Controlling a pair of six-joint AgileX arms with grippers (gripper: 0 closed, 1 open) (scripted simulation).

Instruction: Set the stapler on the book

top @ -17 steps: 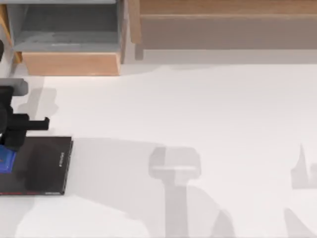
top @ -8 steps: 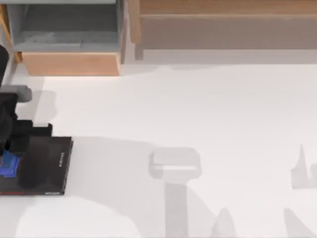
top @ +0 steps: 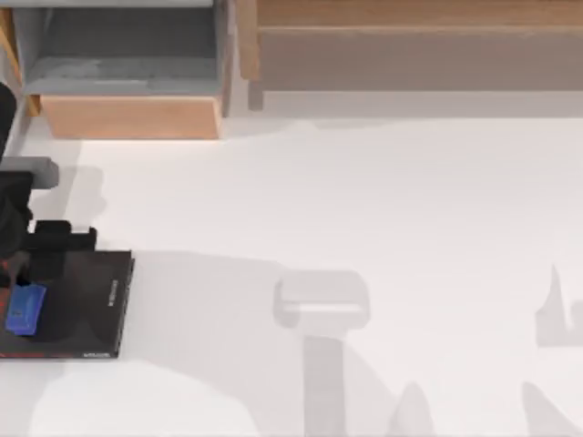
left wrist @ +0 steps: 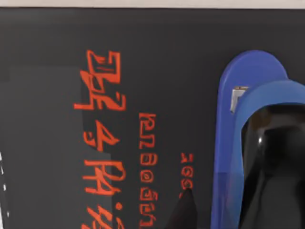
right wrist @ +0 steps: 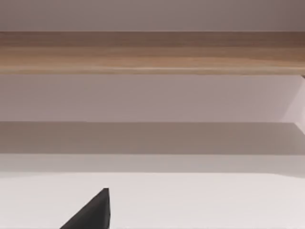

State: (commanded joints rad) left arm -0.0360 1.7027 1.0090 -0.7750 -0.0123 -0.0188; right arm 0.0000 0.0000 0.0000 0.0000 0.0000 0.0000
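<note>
Change: since half a second before, the stapler (top: 25, 309) showed more fully on the book (top: 86, 305), and part of the black left gripper sat a bit farther to the right.
Stapler: it was bright blue and lay flat on the black cover, near the left edge of the top view. In the left wrist view the stapler (left wrist: 248, 138) rested on the cover beside the red markings.
Book: it lay flat on the white table (top: 364, 209), at the table's left side, with small pale lettering along its right edge. In the left wrist view the book (left wrist: 57, 71) showed a dark cover with red signs.
Left gripper: it hung just over the stapler and the book (left wrist: 224, 210). One dark finger (left wrist: 185, 212) stood over the cover beside the stapler, and the other dark finger (left wrist: 274, 167) was over the stapler's top. I could not tell if the fingers were pressing the stapler or had let go.
Right gripper: one dark fingertip (right wrist: 93, 212) showed in the right wrist view, over bare white table, facing a wooden rail (right wrist: 152, 52). I could not tell how wide it stood.
Back of table: a wooden shelf unit (top: 127, 116) stood at the back left.
</note>
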